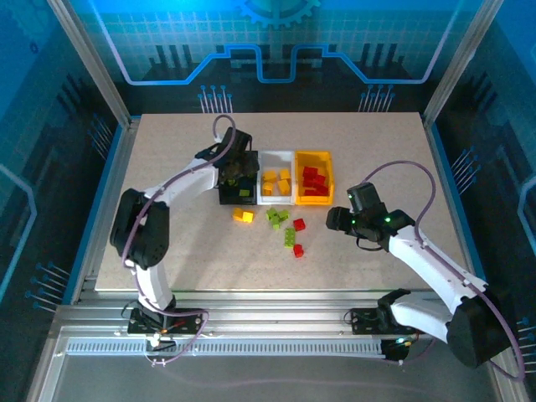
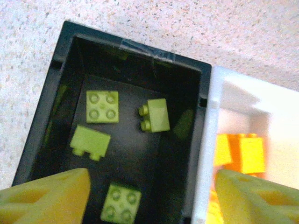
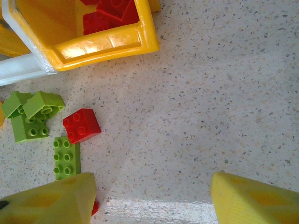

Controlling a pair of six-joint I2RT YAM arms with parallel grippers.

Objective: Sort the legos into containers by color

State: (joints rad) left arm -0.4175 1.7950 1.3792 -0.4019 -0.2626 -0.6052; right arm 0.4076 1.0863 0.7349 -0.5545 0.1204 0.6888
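The left fingers (image 2: 46, 198) hang spread wide and empty over the black bin (image 2: 44, 109), where four lime green legos (image 2: 102, 106) lie. Just beside it, the white bin (image 1: 276, 153) holds orange blocks and the yellow bin (image 1: 314, 153) holds red ones. In front, two orange legos (image 1: 244, 216), green legos (image 1: 276, 218) and red legos (image 1: 298, 250) lie loose on the table (image 1: 167, 134). The right fingers (image 3: 252, 200) stand wide and empty above bare table, near a red brick (image 3: 81, 125).

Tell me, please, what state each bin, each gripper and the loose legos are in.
Black bin, holds four green legos.
White bin, holds orange legos.
Yellow bin, holds red legos.
Loose legos, unsorted on the table: green, red, two orange.
Left gripper, open, empty, over the black bin.
Right gripper, open, empty, over the table.
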